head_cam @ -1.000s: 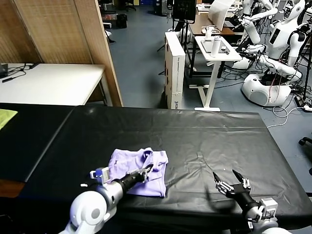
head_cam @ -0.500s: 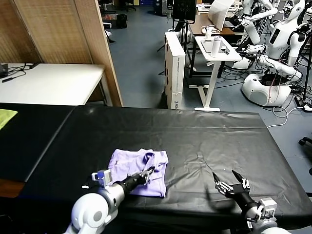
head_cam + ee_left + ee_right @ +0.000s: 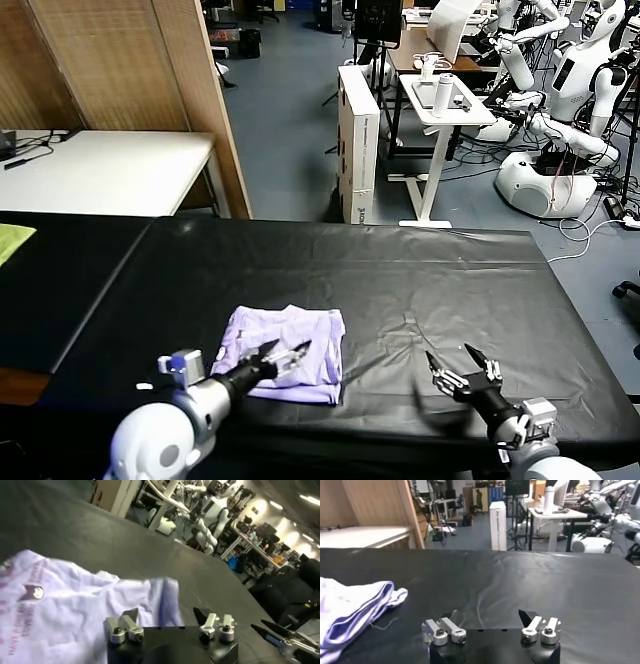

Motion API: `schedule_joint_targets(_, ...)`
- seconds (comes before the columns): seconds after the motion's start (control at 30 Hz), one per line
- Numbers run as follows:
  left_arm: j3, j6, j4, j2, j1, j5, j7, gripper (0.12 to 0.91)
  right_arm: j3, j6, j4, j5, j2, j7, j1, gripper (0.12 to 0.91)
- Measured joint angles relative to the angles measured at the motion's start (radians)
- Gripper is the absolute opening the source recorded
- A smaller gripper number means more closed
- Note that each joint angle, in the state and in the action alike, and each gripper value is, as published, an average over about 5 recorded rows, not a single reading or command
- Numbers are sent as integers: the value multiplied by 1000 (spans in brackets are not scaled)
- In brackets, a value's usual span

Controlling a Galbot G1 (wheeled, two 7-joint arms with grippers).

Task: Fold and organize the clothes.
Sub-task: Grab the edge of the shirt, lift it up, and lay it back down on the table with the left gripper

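The clothes are one lavender T-shirt [image 3: 300,325], lying folded into a small square on the black table [image 3: 420,270], left of centre near the front edge. My left gripper [image 3: 287,350] hovers open well above the shirt, with nothing between its fingers. In the left wrist view the shirt [image 3: 75,605] spreads out beyond the open left gripper [image 3: 166,614], a purple print showing at one side. My right gripper [image 3: 458,365] stands open over bare table to the right, apart from the shirt. In the right wrist view the shirt's folded edge [image 3: 355,600] lies well off to the side of the right gripper [image 3: 488,615].
A yellow-green cloth [image 3: 10,240] lies on the black surface at the far left edge. A white table [image 3: 100,170] and a wooden screen [image 3: 130,60] stand behind on the left. A white cabinet [image 3: 358,140], a cart [image 3: 440,100] and other robots [image 3: 560,110] are beyond the table.
My left gripper has opened, let go of the shirt's fold and drawn back toward the front edge. The shirt now lies flatter. The right gripper has shifted slightly left.
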Motion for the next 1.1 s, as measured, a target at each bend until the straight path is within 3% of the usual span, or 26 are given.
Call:
schedule_joint_targets(0.17,-71,0,28,41,6,5,4,907,-46,-27,-6,2,-14,9,44,907)
schedule_joint_targets(0.37,-126,-12,34,68,22,22,3,907,-147,-64,-37,15,-51,-18,153,907)
schedule_joint_targets(0.83,-156,-42,39,72,34,63,0,907,-436,-93,-62,64,-132,-21,356,907)
schedule_joint_targets(1.1,-173,-43,35,67,46,68,0,907,-521,-95,-52,62,-147,-25,370,893)
